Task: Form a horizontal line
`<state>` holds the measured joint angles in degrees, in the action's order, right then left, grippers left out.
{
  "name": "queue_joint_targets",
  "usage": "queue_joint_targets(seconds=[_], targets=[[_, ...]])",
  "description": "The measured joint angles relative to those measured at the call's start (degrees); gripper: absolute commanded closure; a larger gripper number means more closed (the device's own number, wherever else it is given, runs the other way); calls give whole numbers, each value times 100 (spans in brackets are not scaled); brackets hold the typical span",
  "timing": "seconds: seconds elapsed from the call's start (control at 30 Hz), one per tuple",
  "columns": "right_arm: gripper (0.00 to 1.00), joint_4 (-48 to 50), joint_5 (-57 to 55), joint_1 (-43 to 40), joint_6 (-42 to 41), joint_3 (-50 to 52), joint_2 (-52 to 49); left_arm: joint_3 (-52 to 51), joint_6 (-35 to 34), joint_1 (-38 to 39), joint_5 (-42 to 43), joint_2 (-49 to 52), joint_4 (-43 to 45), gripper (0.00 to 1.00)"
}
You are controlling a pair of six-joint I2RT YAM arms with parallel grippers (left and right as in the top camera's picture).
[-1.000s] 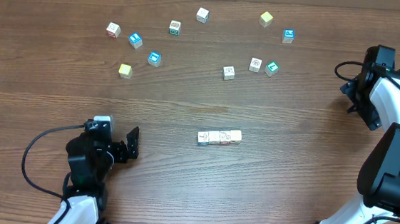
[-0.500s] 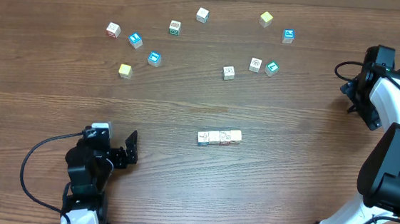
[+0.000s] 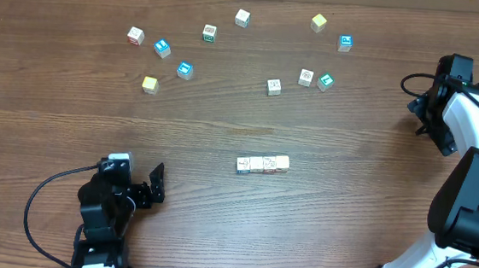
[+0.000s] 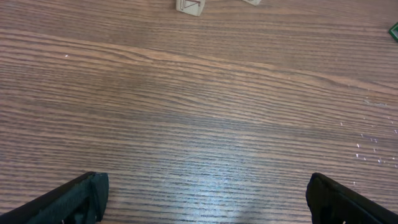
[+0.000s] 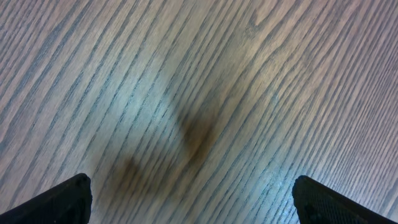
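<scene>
We cannot read the prints on the whitish 4-cube horizontal line (image 3: 263,164); left end effector (image 4: 208,202) and right end effector (image 5: 193,199) hover low, gaping, empty.

On table (image 3: 343,228): horizontal line (image 3: 263,164) at centre; loose cubes (image 3: 243,18) scattered behind it, well apart.

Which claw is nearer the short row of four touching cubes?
Left. The left claw sits below-left of the short row of four touching whitish cubes; the right claw is farther, above-right.
</scene>
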<state>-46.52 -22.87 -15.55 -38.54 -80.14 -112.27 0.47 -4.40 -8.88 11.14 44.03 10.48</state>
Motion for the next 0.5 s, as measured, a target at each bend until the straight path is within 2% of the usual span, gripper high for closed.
queue_joint_targets(seconds=[0.13,0.3,0.5], targets=[[0,-2,-2,0,0,0,0,0,-11,0,-35,-332,-411,0],[0,0,-2,0,-4,0,0,0,-11,0,-70,-1303,-1342,1],[0,0,-2,0,-2,0,0,0,-9,0,-68,-2424,-1392,0]])
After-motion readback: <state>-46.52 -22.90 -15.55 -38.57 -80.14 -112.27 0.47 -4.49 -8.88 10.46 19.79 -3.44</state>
